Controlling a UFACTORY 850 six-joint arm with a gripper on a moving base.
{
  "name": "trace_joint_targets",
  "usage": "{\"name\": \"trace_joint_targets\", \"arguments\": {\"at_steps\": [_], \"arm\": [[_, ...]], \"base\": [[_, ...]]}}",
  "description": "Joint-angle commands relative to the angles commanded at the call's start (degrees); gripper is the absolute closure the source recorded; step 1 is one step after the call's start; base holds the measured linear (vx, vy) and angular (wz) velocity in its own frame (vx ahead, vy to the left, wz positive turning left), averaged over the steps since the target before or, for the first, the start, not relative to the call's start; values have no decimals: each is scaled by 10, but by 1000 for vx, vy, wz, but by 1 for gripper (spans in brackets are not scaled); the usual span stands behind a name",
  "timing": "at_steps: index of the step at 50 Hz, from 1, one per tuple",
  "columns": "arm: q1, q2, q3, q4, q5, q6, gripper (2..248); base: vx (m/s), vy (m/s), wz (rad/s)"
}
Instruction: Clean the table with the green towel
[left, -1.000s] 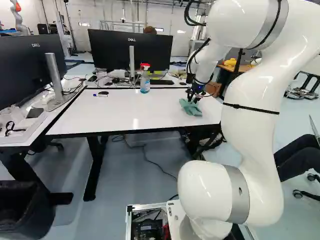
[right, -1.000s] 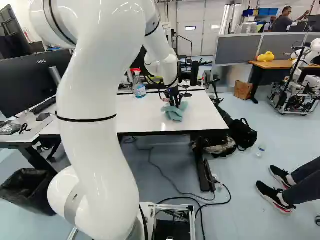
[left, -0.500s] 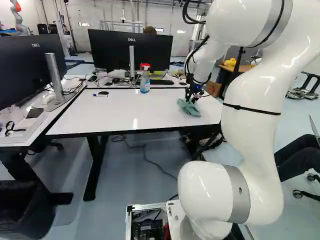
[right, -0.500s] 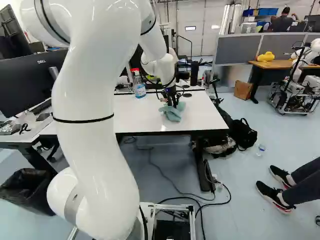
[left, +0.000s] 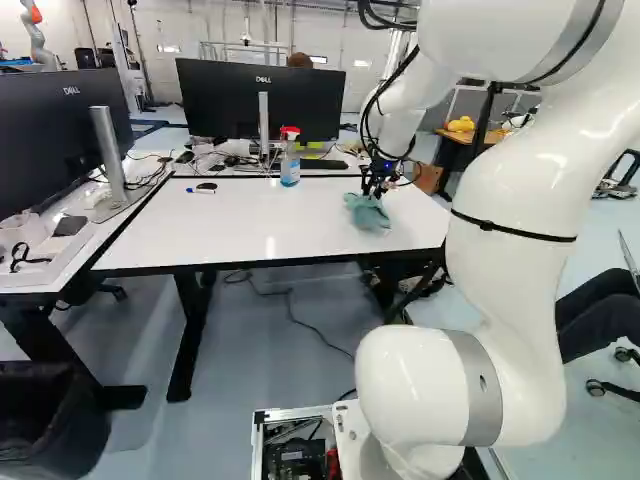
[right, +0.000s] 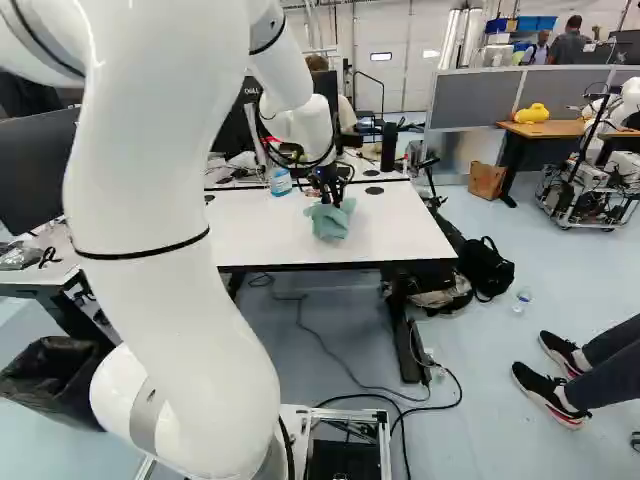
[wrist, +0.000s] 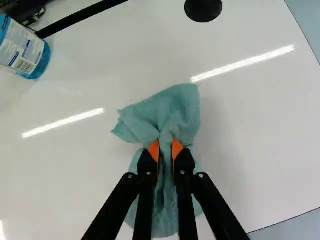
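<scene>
while the black gripper (right: 331, 200) pointed down over the white table (left: 250, 225), its two fingers were clenched on the green towel (wrist: 172, 112), a fold of cloth pinched between their orange pads (wrist: 153, 151); the towel lay bunched on the tabletop, toward the right end in the left base view; a spray bottle (left: 290, 166) stood upright near the far edge, apart from the towel
</scene>
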Motion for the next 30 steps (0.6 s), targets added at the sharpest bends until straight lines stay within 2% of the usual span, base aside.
{"name": "trace_joint_targets", "arguments": {"at_steps": [30], "arm": [[29,78,87,0,0,0,200]], "base": [[0,0,0]]}}
